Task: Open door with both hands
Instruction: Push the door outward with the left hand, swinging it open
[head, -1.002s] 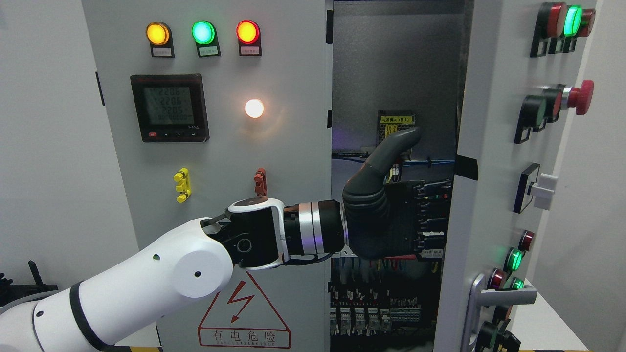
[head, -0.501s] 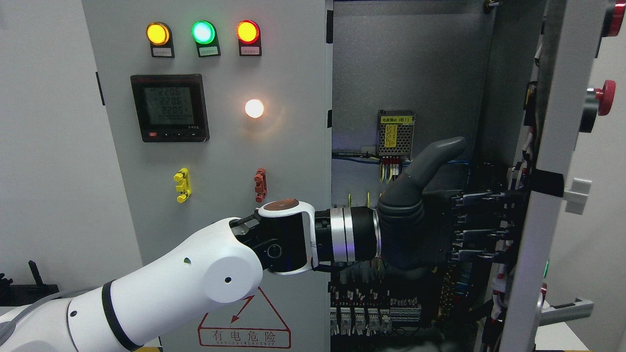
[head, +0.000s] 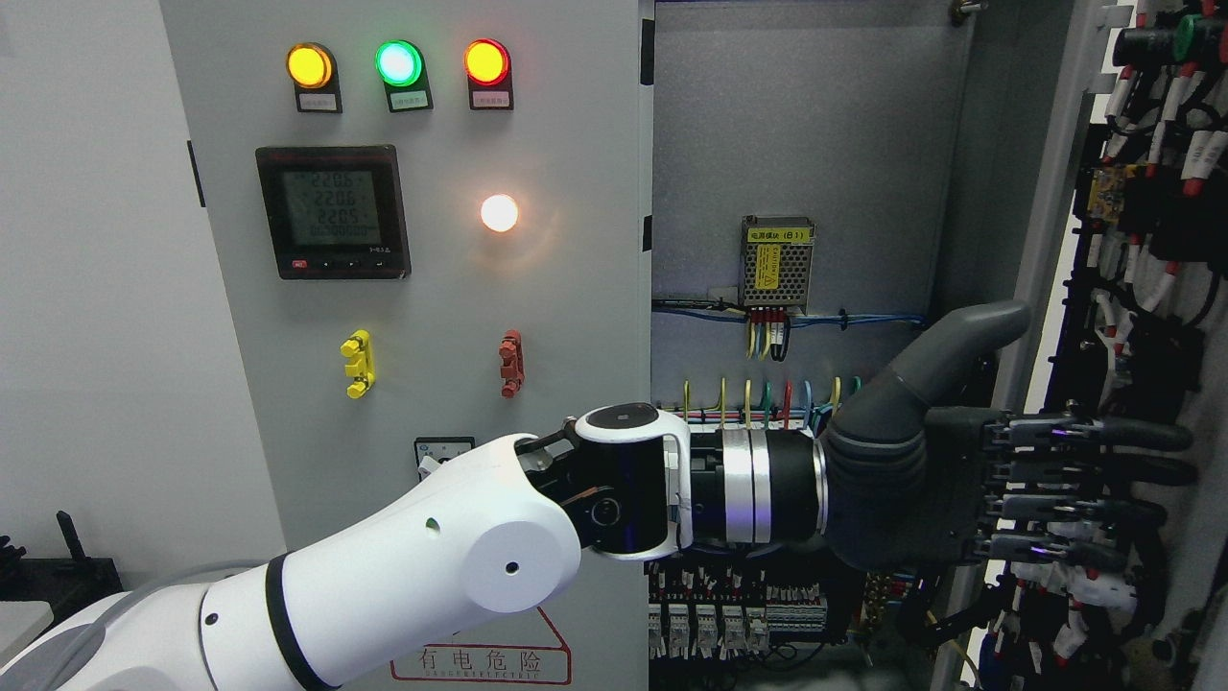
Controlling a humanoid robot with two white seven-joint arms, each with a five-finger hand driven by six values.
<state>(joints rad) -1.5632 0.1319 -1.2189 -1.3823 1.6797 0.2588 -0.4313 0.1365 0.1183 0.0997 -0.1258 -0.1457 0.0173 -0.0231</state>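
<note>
The cabinet's right door (head: 1060, 173) stands swung far open, its wired inner face (head: 1151, 250) turned toward me. My left arm reaches in from the lower left across the opening. My left hand (head: 1079, 413) is open: the thumb (head: 959, 336) points up and the straight fingers (head: 1103, 434) lie flat against the door's inner face, holding nothing. The left door (head: 432, 307) is closed, with three lamps, a meter (head: 333, 211) and a warning triangle on it. My right arm does not show.
Inside the cabinet (head: 796, 125) sit a small power supply (head: 778, 251), coloured wires (head: 758, 393) and rows of terminal blocks (head: 729, 614). A white wall lies at the left, with dark gear (head: 58, 566) at the lower left.
The right door has swung from nearly edge-on to wide open, exposing its wired back. My left hand moved right and slightly down with it, still pressed to the inner face.
</note>
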